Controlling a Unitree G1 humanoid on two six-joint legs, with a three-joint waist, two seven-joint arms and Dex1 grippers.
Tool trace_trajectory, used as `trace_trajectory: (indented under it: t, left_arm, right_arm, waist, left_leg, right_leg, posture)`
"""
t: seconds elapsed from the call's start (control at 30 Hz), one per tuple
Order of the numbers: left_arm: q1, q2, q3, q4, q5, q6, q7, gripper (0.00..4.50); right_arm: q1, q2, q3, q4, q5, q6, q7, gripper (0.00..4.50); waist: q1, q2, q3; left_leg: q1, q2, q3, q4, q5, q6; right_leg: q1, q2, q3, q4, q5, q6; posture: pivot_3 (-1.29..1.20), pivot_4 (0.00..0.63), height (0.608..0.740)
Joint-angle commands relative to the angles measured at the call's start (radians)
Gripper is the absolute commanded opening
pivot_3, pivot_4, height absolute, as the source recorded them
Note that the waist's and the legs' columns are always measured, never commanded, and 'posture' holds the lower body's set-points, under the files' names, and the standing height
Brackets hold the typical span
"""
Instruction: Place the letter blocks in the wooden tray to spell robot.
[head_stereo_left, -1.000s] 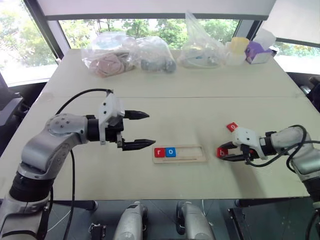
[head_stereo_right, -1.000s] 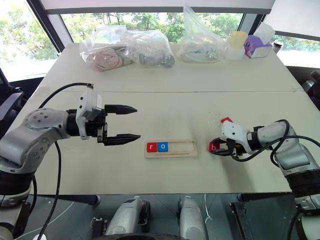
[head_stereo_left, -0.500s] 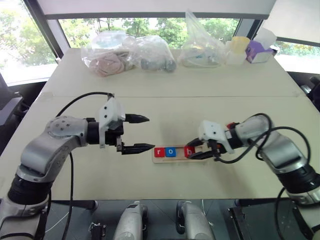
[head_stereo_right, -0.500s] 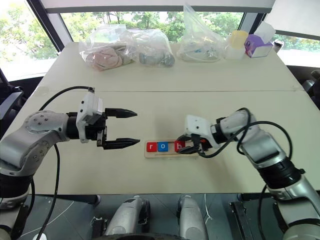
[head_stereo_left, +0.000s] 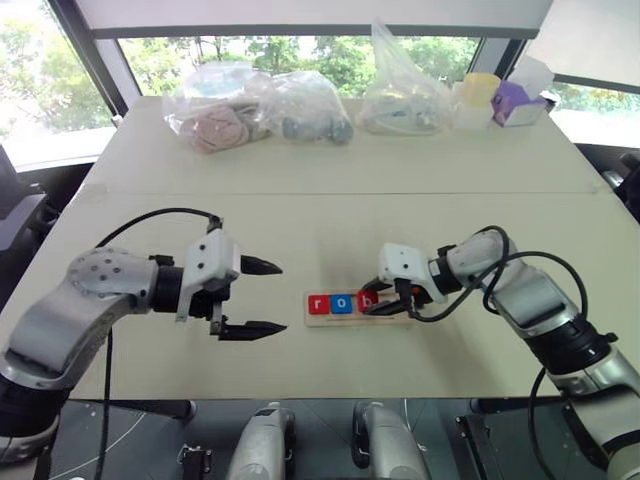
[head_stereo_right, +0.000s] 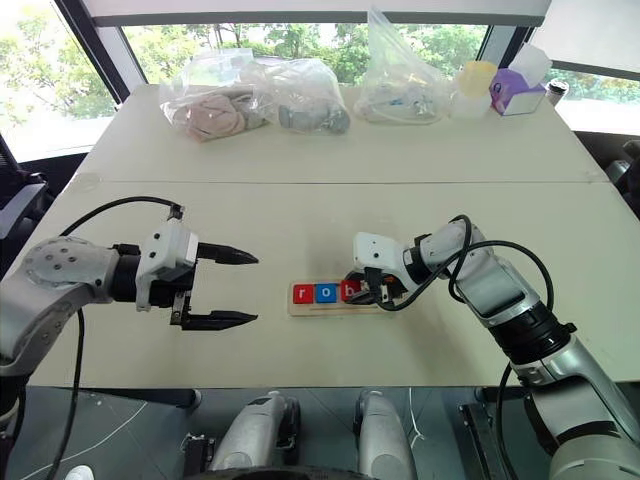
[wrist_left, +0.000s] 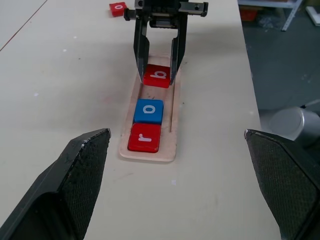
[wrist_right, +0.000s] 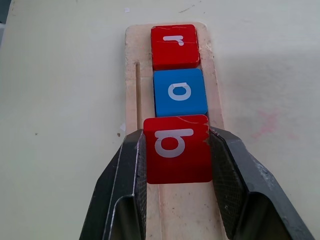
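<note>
Pale table (head_stereo_left: 330, 215) under windows (head_stereo_left: 300, 55), right gripper (wrist_right: 176, 150) clamping red b block (wrist_right: 177, 148) over wooden tray (wrist_left: 175, 127), left gripper (head_stereo_left: 262, 297) spread wide

A pale table (head_stereo_left: 330, 215) carries the wooden tray (wrist_left: 171, 145), which lies under the right gripper (wrist_left: 157, 75). One loose red letter block (wrist_left: 118, 8) rests behind that gripper. Clear plastic bags (head_stereo_left: 258, 108) (and a purple box (head_stereo_left: 516, 103)) sit far beyond both grippers.
</note>
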Motion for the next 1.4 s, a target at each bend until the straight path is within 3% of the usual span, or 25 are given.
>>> trace_trajectory:
  t: [0.03, 0.67, 0.87, 0.9, 1.07, 1.4]
  left_arm:
    - [-0.005, 0.009, 0.028, -0.027, -0.001, -0.020, -0.002, 4.50]
    - [-0.012, 0.003, 0.030, -0.043, -0.018, -0.005, 0.028, 4.50]
    - [-0.017, 0.001, 0.028, -0.034, -0.012, -0.011, 0.028, 4.50]
    - [-0.017, 0.000, 0.029, -0.034, -0.012, -0.011, 0.029, 4.50]
    - [-0.020, -0.007, 0.024, -0.029, -0.007, -0.017, 0.032, 4.50]
    - [-0.021, -0.020, 0.017, -0.029, -0.004, -0.021, 0.032, 4.50]
  right_arm:
    - [-0.019, 0.012, -0.001, -0.003, -0.006, -0.018, 0.004, 1.17]
    - [-0.043, 0.055, 0.009, 0.074, -0.052, -0.071, -0.008, 1.17]
    - [-0.047, 0.054, 0.003, 0.058, -0.039, -0.044, 0.006, 4.30]
    - [-0.047, 0.050, 0.001, 0.049, -0.034, -0.037, 0.012, 4.47]
    - [-0.071, 0.039, -0.029, 0.024, -0.009, -0.005, 0.025, 4.47]
    - [-0.136, 0.101, -0.080, 0.218, -0.087, -0.130, -0.151, 4.47]
  waist:
    - [-0.001, 0.000, 0.000]
    - [-0.002, 0.000, 0.000]
    - [-0.001, 0.000, 0.000]
    - [-0.001, 0.000, 0.000]
    - [-0.002, 0.000, 0.000]
    - [0.000, 0.000, 0.000]
  left_leg:
    - [0.000, 0.000, 0.000, 0.000, 0.000, 0.000]
    - [0.000, 0.000, 0.000, 0.000, 0.000, 0.000]
    - [0.000, 0.000, 0.000, 0.000, 0.000, 0.000]
    - [0.000, 0.000, 0.000, 0.000, 0.000, 0.000]
    - [0.000, 0.000, 0.000, 0.000, 0.000, 0.000]
    - [0.000, 0.000, 0.000, 0.000, 0.001, -0.001]
  right_leg:
    - [0.000, 0.000, 0.000, 0.000, 0.000, 0.000]
    - [0.000, 0.000, 0.000, 0.000, 0.000, 0.000]
    - [0.000, 0.000, 0.000, 0.000, 0.000, 0.000]
    - [0.000, 0.000, 0.000, 0.000, 0.000, 0.000]
    - [0.000, 0.000, 0.000, 0.001, 0.000, 0.000]
    - [0.000, 0.001, 0.000, 0.001, 0.000, 0.000]
  posture:
    - [0.00, 0.150, 0.740]
    - [0.00, 0.150, 0.740]
    - [0.00, 0.150, 0.740]
    - [0.00, 0.150, 0.740]
    - [0.00, 0.150, 0.740]
    - [0.00, 0.150, 0.740]
